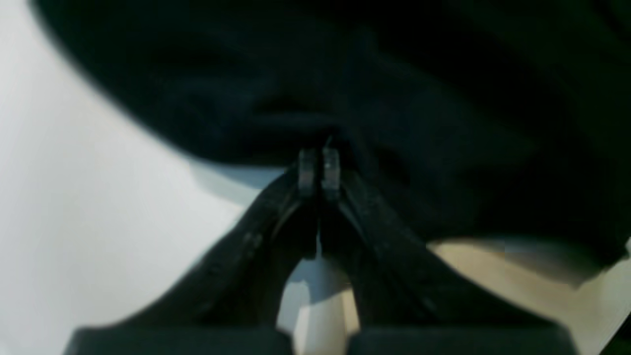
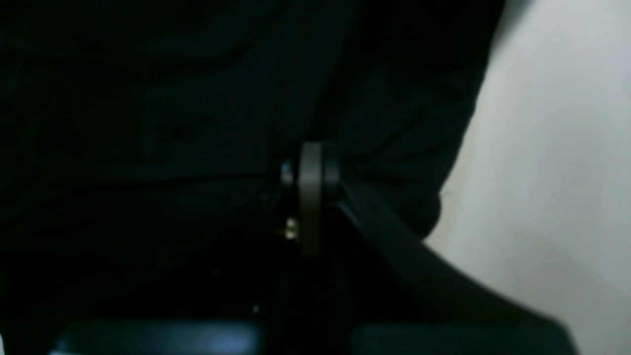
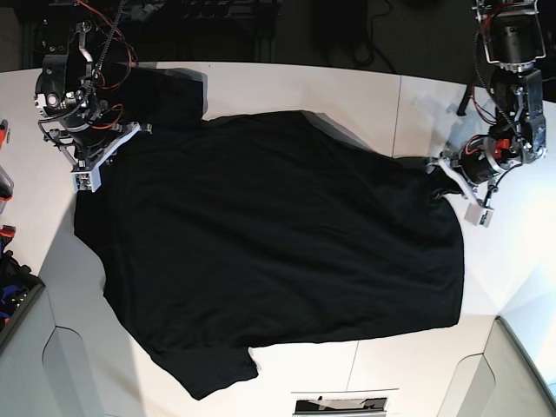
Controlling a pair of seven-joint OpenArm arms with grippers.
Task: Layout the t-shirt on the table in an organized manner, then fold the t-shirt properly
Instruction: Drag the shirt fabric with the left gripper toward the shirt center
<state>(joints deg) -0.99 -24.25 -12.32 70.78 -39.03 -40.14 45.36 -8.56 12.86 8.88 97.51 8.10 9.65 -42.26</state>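
Both tools, left tool (image 3: 447, 178) at right and right tool (image 3: 109, 148) at upper left, are clamped on the t-shirt (image 3: 269, 252), stretched lengthwise between them across the worktop (image 3: 347, 87).

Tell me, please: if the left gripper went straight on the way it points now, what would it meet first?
The t-shirt itself. The left gripper has its jaws shut on the black cloth, which fills the view just ahead; depth beyond is unclear.

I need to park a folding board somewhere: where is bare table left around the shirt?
The t-shirt covers most of the table. Bare patches: the far strip above the shirt's top edge, the near strip right of the lower sleeve, and the right side beyond the hem. It is crowded at the left gripper and right gripper, both pinching cloth.
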